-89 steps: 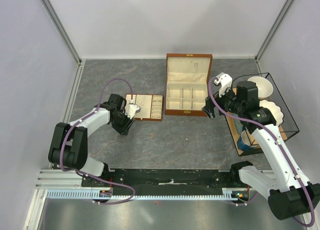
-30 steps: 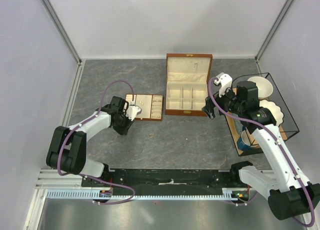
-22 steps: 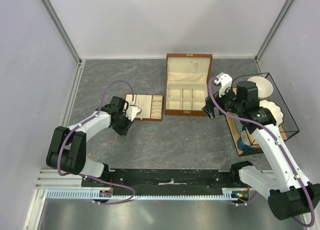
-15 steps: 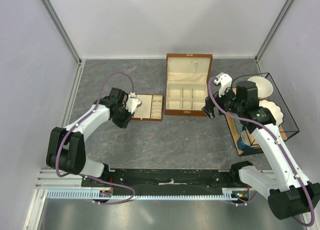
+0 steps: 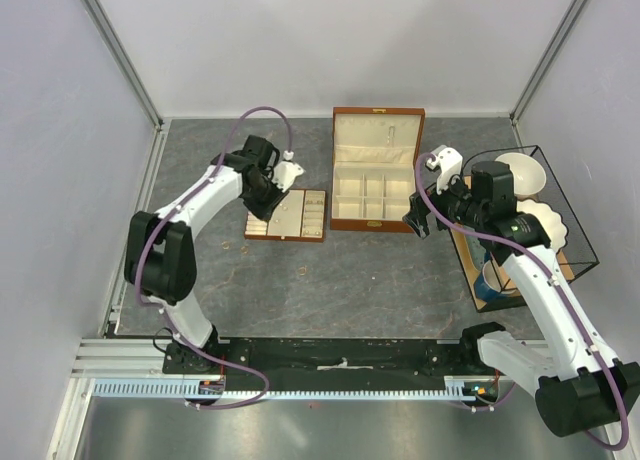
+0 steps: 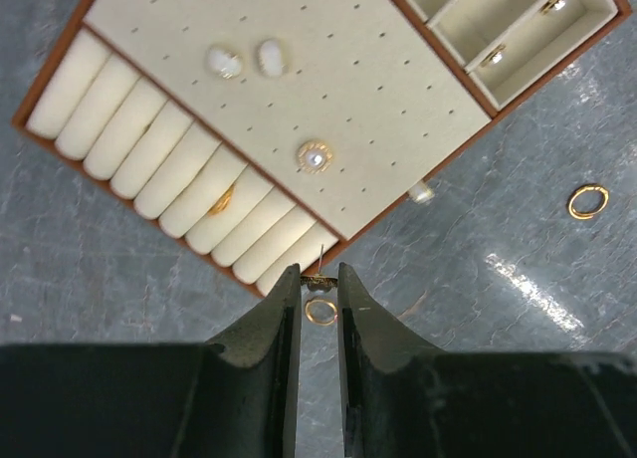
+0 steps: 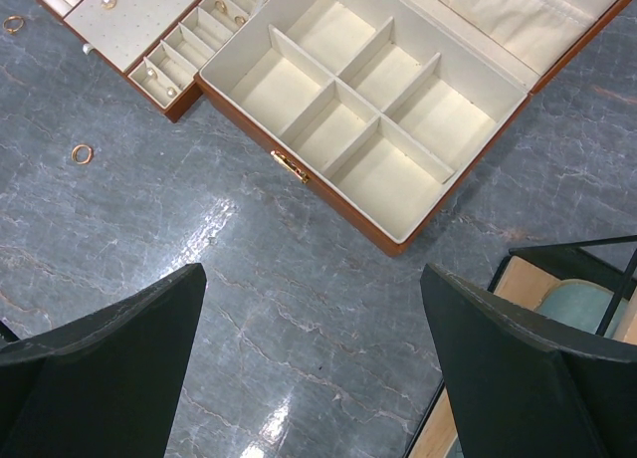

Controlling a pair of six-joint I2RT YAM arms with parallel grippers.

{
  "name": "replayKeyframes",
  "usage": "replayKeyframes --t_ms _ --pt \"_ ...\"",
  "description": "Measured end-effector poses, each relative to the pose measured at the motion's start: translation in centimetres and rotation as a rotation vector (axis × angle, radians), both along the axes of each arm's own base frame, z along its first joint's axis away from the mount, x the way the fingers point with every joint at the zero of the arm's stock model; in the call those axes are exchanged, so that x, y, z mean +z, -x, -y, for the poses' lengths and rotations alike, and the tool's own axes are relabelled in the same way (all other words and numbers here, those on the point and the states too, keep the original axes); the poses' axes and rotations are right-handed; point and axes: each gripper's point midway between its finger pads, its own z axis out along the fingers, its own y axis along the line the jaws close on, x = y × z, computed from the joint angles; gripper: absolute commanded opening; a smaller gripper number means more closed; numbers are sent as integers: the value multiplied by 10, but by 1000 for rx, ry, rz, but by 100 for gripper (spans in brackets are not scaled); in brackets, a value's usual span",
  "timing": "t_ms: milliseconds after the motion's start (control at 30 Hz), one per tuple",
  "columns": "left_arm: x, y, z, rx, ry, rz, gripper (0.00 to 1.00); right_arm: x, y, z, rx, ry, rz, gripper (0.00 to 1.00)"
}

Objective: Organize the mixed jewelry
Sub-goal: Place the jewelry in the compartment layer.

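Note:
My left gripper (image 6: 316, 274) is shut on a tiny gold stud earring (image 6: 318, 279), pinched at the fingertips with its pin pointing away. In the top view it (image 5: 270, 202) hangs over the left end of the slotted tray (image 5: 300, 220). On the table straight below lies a gold ring (image 6: 320, 312), and another ring (image 6: 588, 200) lies further off. The tray's pad (image 6: 398, 100) carries a round stud (image 6: 315, 156) and two pale studs (image 6: 224, 60). One ring (image 6: 221, 201) sits between the rolls. My right gripper (image 7: 311, 271) stands wide open and empty before the wooden box (image 7: 378, 110).
A loose ring (image 5: 302, 271) lies on the grey table in front of the tray. A small pale pull tab sticks out from the tray's edge. At the right stands a black wire basket (image 5: 560, 195) holding white bowls and a blue cup. Walls close in on three sides.
My left arm has swung from the tray's near left end up and toward the far side, lifting away from the table. The right arm has not moved.

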Motion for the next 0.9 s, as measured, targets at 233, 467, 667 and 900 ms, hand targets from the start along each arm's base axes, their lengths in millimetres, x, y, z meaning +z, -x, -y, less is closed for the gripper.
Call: replayKeyframes --t_ms 233,467,667,900 --pt "-13 -6 21 -72 -70 -44 14 0 0 0 0 0 0 98" --pt "-16 -20 34 -110 -125 -57 14 -1 -1 0 0 1 -4 98" --pt "-30 -16 35 -142 -161 -118 15 -2 -1 0 0 2 -7 98" --pt "-25 -12 35 -192 -163 -143 17 -5 -2 -1 0 4 -19 98"
